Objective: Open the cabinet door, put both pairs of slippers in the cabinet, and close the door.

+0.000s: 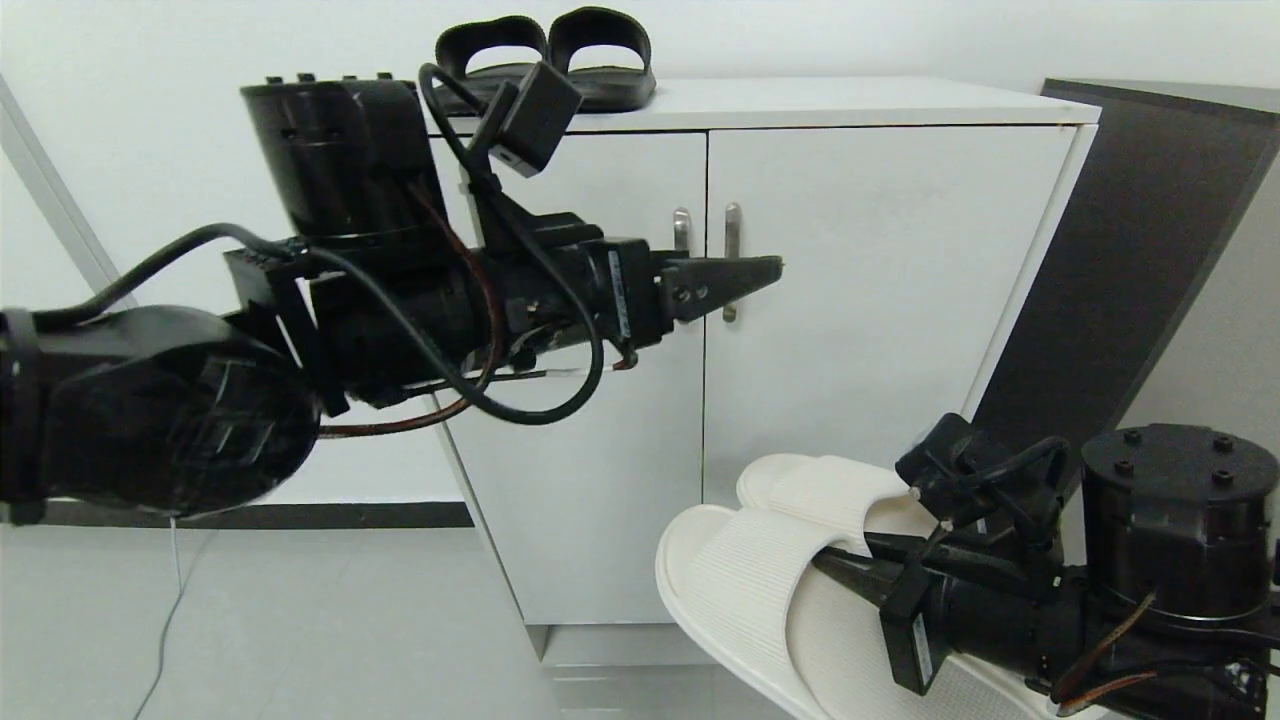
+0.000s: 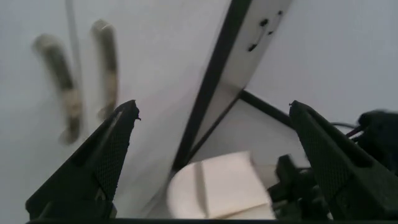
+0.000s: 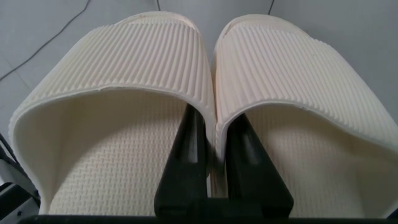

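Nearest my head camera, the left arm (image 1: 400, 300) is lying across the view, and the left gripper (image 1: 765, 270) is hanging level with the door handles (image 1: 731, 260) of the white cabinet (image 1: 880, 110). On the left wrist view I am reading its jaws as spread wide with nothing between them. The handles are sitting off to one side of them, and I cannot tell whether a fingertip is touching. Both doors (image 1: 590, 470) are sitting shut. The black slippers (image 1: 545, 55) are resting side by side on the cabinet top, toward its left end. Lower right, the right gripper (image 3: 216, 121) is holding the white slippers (image 1: 745, 570) in front of the cabinet's lower part. Its jaws are clamping the two adjoining inner walls together, one finger inside each slipper. A dark panel (image 1: 1150, 250) is standing just beside the cabinet's right side.
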{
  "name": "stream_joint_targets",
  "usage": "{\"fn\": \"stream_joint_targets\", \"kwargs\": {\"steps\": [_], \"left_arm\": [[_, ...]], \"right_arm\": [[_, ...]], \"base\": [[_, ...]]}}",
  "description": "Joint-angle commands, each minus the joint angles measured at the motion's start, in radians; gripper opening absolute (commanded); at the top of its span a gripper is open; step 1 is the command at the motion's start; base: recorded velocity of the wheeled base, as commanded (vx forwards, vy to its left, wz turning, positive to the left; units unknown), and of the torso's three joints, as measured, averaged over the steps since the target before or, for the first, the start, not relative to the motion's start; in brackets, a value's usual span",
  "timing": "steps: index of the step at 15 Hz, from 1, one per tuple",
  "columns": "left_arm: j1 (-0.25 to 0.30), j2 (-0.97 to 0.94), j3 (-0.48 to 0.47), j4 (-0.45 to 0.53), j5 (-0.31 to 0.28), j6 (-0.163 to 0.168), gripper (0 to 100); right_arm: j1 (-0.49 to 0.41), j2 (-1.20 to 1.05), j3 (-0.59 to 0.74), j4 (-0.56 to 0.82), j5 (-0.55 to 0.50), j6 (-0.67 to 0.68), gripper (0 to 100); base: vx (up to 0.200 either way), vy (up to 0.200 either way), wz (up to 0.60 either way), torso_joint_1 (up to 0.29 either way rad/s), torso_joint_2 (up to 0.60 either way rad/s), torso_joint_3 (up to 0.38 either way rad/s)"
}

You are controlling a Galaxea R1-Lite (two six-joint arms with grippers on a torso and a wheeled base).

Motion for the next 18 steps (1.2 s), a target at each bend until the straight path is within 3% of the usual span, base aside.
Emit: {"fn": "stream_joint_targets", "kwargs": {"steps": [1, 4, 7, 12, 18], "left_arm": [[-0.011, 0.096, -0.135, 0.043, -0.043, -0.063, 100], [0.011, 0.151, -0.203, 0.051, -0.044, -0.090, 100], [0.028, 0.186, -0.229, 0.052, -0.030, -0.090, 100], [0.031, 0.240, -0.284, 0.054, 0.042, -0.089, 100], [0.020, 0.297, -0.349, 0.075, 0.049, -0.090, 100]], "right_arm": [[-0.006, -0.004, 0.000, -0.001, 0.000, 0.000, 0], [-0.012, -0.002, -0.002, -0.001, 0.004, 0.000, 0], [-0.014, -0.002, 0.000, -0.001, 0.021, 0.000, 0], [-0.014, -0.001, -0.002, -0.001, 0.021, -0.002, 0], [-0.015, 0.001, -0.002, -0.001, 0.021, -0.002, 0]], "base": [[0.000, 0.000, 0.00, 0.000, 0.00, 0.000], [0.000, 0.000, 0.00, 0.000, 0.00, 0.000], [0.000, 0.000, 0.00, 0.000, 0.00, 0.000], [0.000, 0.000, 0.00, 0.000, 0.00, 0.000], [0.000, 0.000, 0.00, 0.000, 0.00, 0.000]]}}
